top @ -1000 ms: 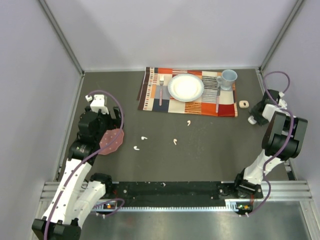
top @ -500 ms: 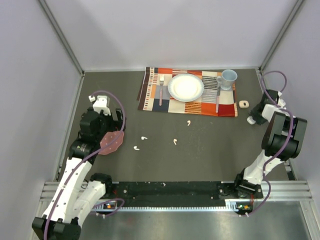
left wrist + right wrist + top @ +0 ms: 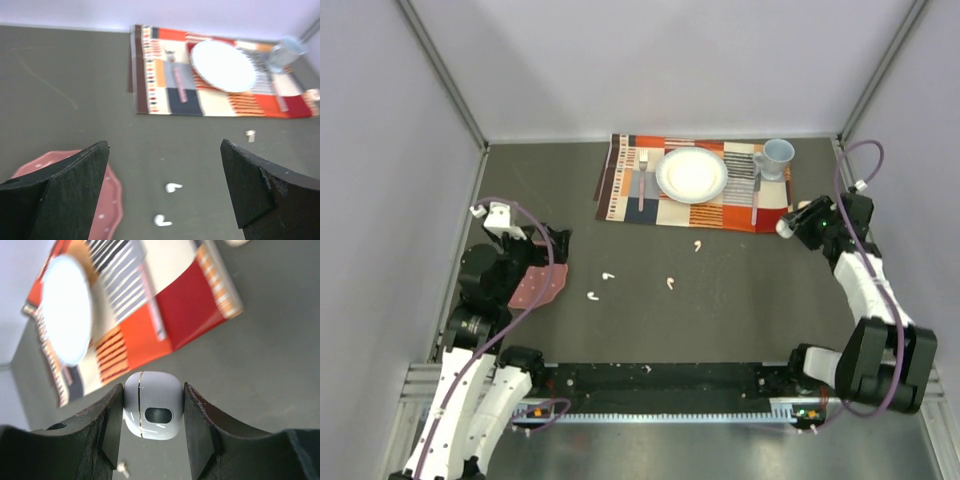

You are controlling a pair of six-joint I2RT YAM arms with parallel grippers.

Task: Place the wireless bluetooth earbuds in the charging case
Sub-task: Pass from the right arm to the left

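Note:
Several white earbuds lie on the dark table in front of the placemat: one (image 3: 698, 245) near the mat, one (image 3: 670, 283) in the middle, two (image 3: 608, 275) (image 3: 591, 296) further left. My left gripper (image 3: 558, 238) hangs open above the table's left side. In its wrist view the left gripper (image 3: 164, 146) is empty and frames two earbuds (image 3: 173, 188) (image 3: 161, 220). My right gripper (image 3: 790, 225) is by the mat's near right corner. In the right wrist view, the right gripper (image 3: 152, 388) is shut on the white charging case (image 3: 152, 412), lid closed.
A patterned placemat (image 3: 620, 190) at the back holds a white plate (image 3: 692, 174), a blue mug (image 3: 777, 157) and cutlery. A pink dotted plate (image 3: 542, 285) lies under my left wrist. A small beige object (image 3: 806, 206) sits right of the mat. Walls close in on both sides.
My right arm has swung from the right wall toward the mat's near right corner, its jaws closing in on the case. My left arm rose a little with its jaws fully spread.

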